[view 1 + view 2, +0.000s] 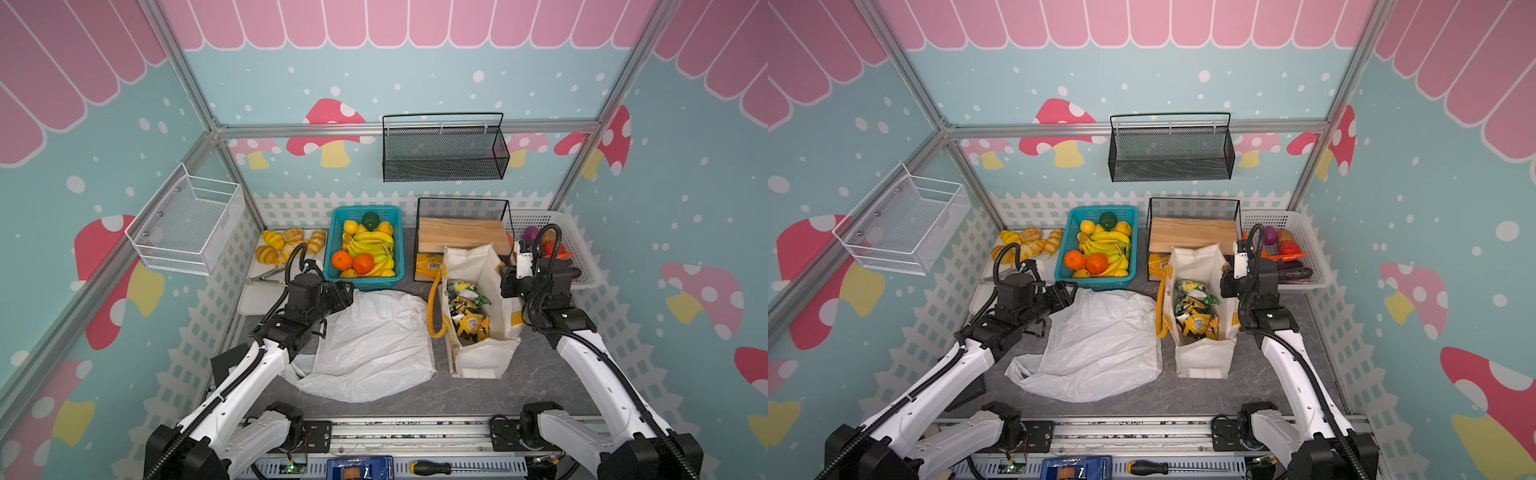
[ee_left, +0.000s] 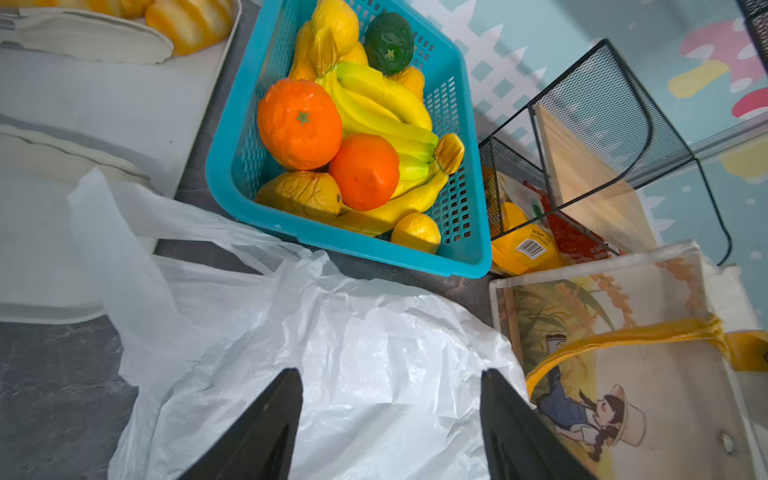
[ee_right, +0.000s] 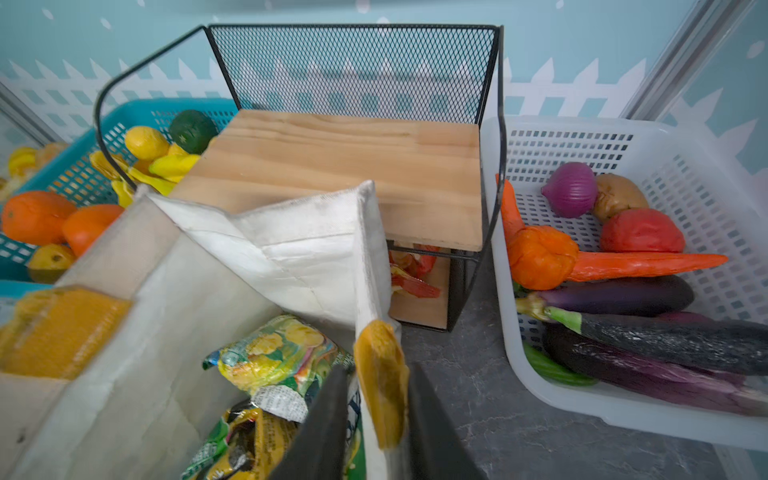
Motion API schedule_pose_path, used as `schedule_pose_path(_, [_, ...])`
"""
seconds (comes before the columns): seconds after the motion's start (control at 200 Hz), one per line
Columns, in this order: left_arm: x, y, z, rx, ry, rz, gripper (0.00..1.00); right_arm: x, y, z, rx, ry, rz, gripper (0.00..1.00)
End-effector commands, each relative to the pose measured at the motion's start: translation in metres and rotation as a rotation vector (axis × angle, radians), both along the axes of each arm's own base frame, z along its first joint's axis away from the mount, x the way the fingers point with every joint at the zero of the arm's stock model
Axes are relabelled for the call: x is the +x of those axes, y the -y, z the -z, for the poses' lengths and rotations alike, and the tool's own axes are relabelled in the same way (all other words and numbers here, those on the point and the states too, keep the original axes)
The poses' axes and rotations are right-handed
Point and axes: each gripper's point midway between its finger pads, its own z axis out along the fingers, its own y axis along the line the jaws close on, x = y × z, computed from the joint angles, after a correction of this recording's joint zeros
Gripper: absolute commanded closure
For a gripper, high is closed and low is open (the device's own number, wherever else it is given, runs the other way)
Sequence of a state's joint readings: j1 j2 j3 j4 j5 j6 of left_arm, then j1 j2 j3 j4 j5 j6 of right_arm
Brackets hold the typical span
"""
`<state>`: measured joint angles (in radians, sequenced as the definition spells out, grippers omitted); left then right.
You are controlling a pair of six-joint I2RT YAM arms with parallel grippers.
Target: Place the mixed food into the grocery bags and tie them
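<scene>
The white plastic carrier bag (image 1: 374,345) is seen lying flat and crumpled on the grey table in both top views, just in front of the teal basket (image 1: 330,253), and nothing is judged to be inside it. The left gripper (image 2: 390,374) is held over its far corner, with the jaws spread wide and nothing caught between them. The film is judged very light, limp and slippery. A pinch on the flat panel would likely gather both layers, so the loop handle (image 1: 1016,375) at the near end, or the mouth rim, is judged the better hold.

The canvas tote (image 1: 482,357) is stood upright just beside the plastic bag with its mouth open, and the snack packets (image 1: 467,316) are piled inside. The right gripper (image 3: 380,370) is set astride the tote's side wall, with a mustard patch (image 3: 382,407) between the jaws. The jaws are narrowly parted, and whether the cloth is pinched cannot be told. The canvas is judged stiff enough to stand alone yet foldable, and the mustard handle (image 1: 434,307) draped over the opposite wall is judged the firmest hold for tying.

The oranges (image 1: 363,263) and bananas (image 1: 372,243) are found in the basket. The oranges are judged smooth and apt to roll, so they are best taken across the middle. The bananas are best taken across the bunch. The packets are judged light and crushable.
</scene>
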<state>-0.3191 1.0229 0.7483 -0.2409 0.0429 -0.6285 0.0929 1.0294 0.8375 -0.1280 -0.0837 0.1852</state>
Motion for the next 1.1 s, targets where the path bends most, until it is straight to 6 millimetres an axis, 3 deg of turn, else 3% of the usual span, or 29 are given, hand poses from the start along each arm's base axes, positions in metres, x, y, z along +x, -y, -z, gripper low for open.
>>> schedule_pose_path(0.0, [0.016,0.002,-0.03,-0.042,0.083,-0.022,0.29,0.001,-0.011,-0.031,0.03,0.118,-0.045,0.56])
schedule_pose_path(0.085, [0.026,0.012,-0.038,-0.061,0.083,0.009,0.29,0.0,-0.006,-0.035,0.007,0.124,-0.025,0.46])
schedule_pose_path(0.22, [0.037,0.025,-0.041,-0.086,0.081,0.048,0.29,-0.003,0.007,-0.024,-0.059,0.071,0.037,0.35])
schedule_pose_path(0.31, [0.041,0.028,-0.037,-0.085,0.068,0.057,0.29,-0.005,0.013,-0.004,-0.084,-0.003,0.06,0.33])
schedule_pose_path(0.45, [0.041,0.035,-0.031,-0.095,0.05,0.086,0.29,-0.011,0.004,0.031,-0.047,-0.105,0.02,0.31])
schedule_pose_path(0.49, [0.04,0.036,-0.03,-0.102,0.045,0.092,0.29,-0.012,0.004,0.036,-0.043,-0.118,0.02,0.36])
schedule_pose_path(0.605, [0.036,0.041,-0.024,-0.132,0.035,0.109,0.29,-0.012,0.016,0.038,-0.075,-0.139,0.08,0.7])
schedule_pose_path(0.765, [0.025,0.044,-0.019,-0.158,0.024,0.132,0.29,-0.017,0.061,0.028,-0.175,-0.133,0.23,0.89])
schedule_pose_path(0.991, [0.006,0.048,-0.013,-0.216,0.014,0.158,0.29,-0.024,0.118,0.001,-0.23,-0.072,0.438,0.96])
schedule_pose_path(1.096, [0.001,0.052,-0.01,-0.23,0.011,0.177,0.29,-0.018,0.14,0.001,-0.265,-0.083,0.505,0.96])
